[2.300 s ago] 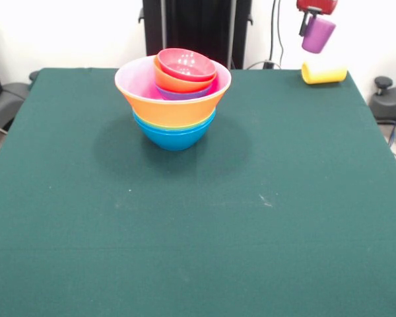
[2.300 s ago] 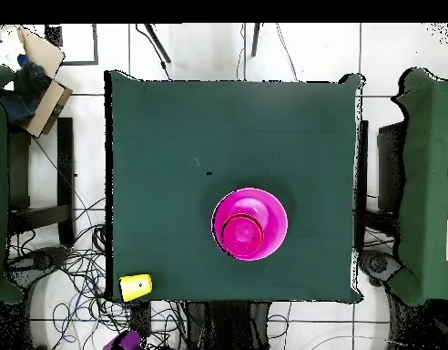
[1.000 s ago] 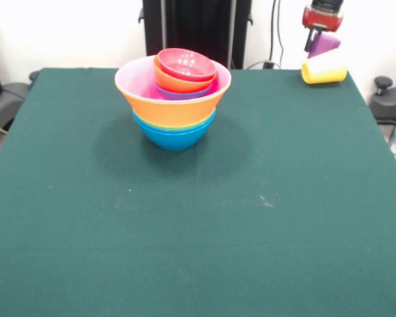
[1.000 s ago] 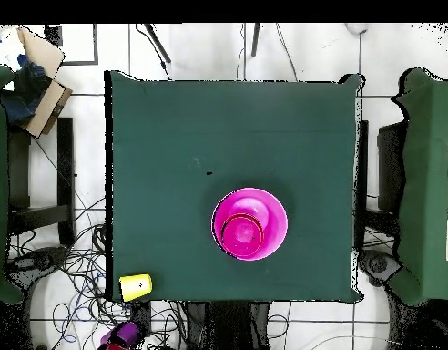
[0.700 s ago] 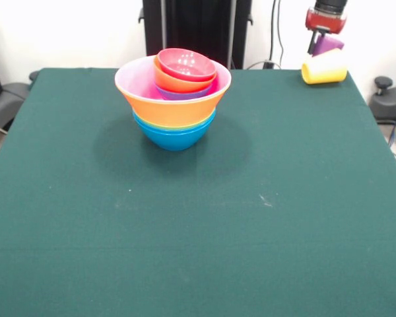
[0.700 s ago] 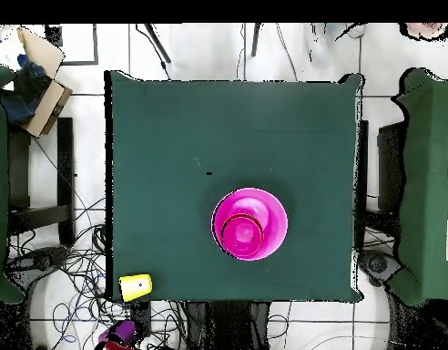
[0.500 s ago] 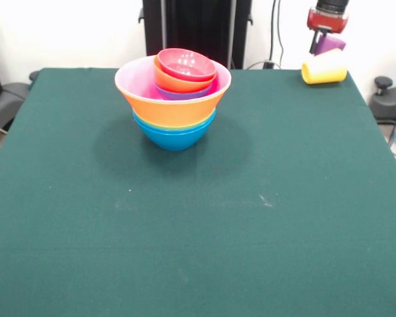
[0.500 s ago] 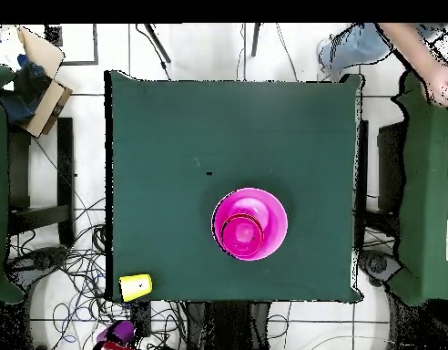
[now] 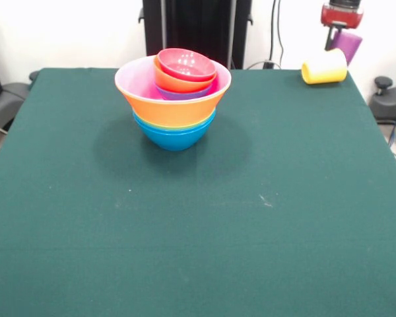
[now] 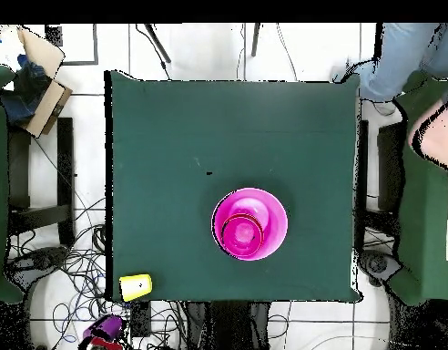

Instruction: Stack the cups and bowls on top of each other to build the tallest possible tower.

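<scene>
A Sawyer arm's gripper [image 9: 343, 26] holds the translucent purple cup [image 9: 348, 46] in the air beyond the far right corner of the table [image 9: 198, 218], off the green cloth altogether. The cup hangs tilted beneath the red wrist, and the gripper appears closed on its rim, with a dark finger visible beside the cup.

Just beside it, at about 8 o'clock from the purple cup in the front view, the yellow cup [image 9: 324, 68] lies on its side at the table's corner, its long axis running roughly 3-to-9 with the mouth toward 3 o'clock.

The tower [image 9: 173, 99] stands upright well apart from both cups, at about 8 o'clock from the gripper: light blue bowls at the base, a wide orange and a pink bowl above, and small bowls nested on top, the crimson bowl [image 9: 186, 64] highest.

Seen from overhead, the tower [image 10: 249, 224] lies at roughly 2 o'clock from the held cup [image 10: 106, 326], which is the way any carry would have to run. A person [image 10: 419, 73] stands off the table's near left corner.
</scene>
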Available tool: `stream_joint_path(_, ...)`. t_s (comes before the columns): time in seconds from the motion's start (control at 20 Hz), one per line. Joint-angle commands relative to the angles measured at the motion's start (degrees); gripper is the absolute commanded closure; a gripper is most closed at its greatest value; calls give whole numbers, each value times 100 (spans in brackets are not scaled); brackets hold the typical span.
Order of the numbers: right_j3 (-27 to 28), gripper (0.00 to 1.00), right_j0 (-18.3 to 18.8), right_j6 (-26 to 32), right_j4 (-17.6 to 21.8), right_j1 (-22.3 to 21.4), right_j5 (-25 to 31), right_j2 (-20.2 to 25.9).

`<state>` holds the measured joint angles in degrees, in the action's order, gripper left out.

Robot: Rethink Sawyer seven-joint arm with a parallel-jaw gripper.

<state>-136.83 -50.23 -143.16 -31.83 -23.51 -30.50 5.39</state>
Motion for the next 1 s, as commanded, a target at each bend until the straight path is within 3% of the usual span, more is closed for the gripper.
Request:
stream_joint_path(0.05,2,100,338,-783,58,-832,1010,368)
stream_joint_path(0.25,-136,100,653,-706,451,-841,890,274)
stream_joint_path(0.65,-409,100,1356,-753,1616,-507,220,127)
stream_joint_path(1.0,-477,100,1542,-794,2138,-283,-15,-104)
